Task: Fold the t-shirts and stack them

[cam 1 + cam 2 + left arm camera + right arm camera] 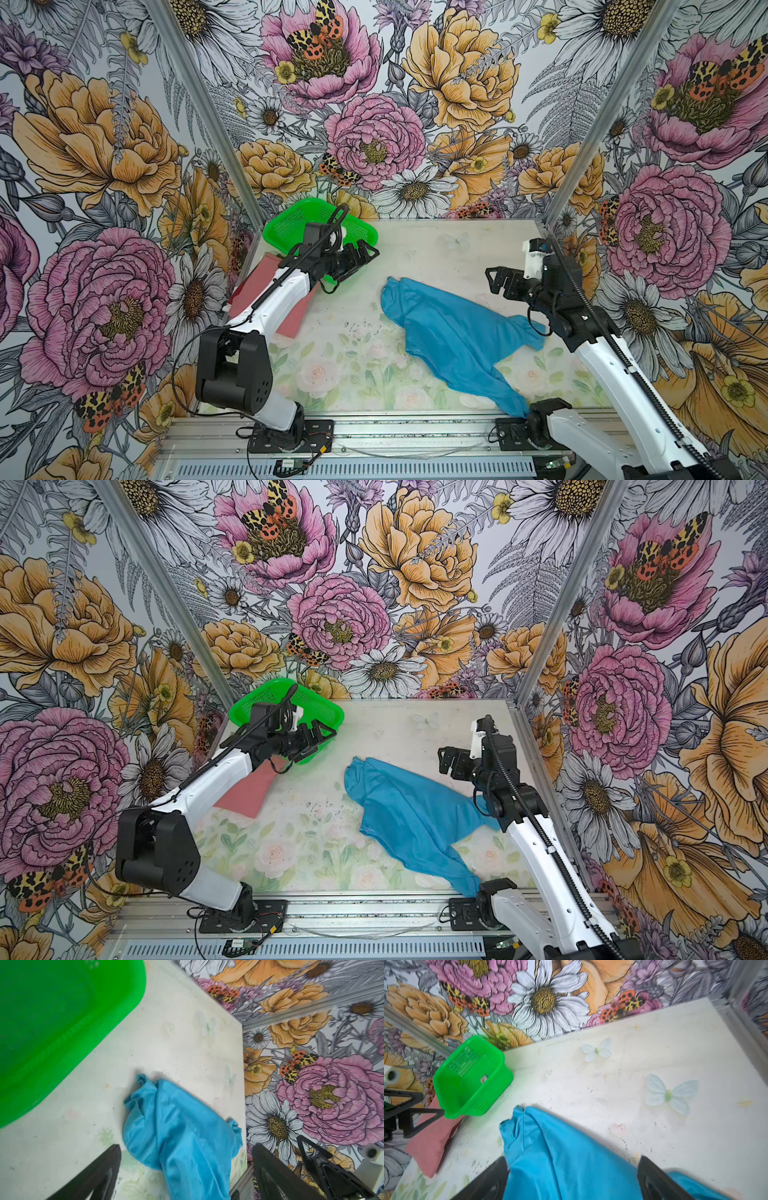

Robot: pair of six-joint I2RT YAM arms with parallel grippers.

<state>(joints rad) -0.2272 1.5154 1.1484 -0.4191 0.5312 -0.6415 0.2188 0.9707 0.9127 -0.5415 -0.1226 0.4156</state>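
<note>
Blue t-shirt (453, 336) lies crumpled, stretched diagonally from far-left to near-right

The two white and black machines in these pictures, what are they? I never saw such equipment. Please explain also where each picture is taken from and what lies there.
They are two robot arms bolted at the near edge of the table. Two pictures look down from above, nearly identical; the other two come from a camera on each arm's wrist. On it lie a crumpled blue t-shirt, a red-pink t-shirt that looks folded, and a green basket. Each arm ends in a two-fingered tool. The left tool hovers by the basket, the right tool near the blue t-shirt. Both are open and hold nothing.
</note>
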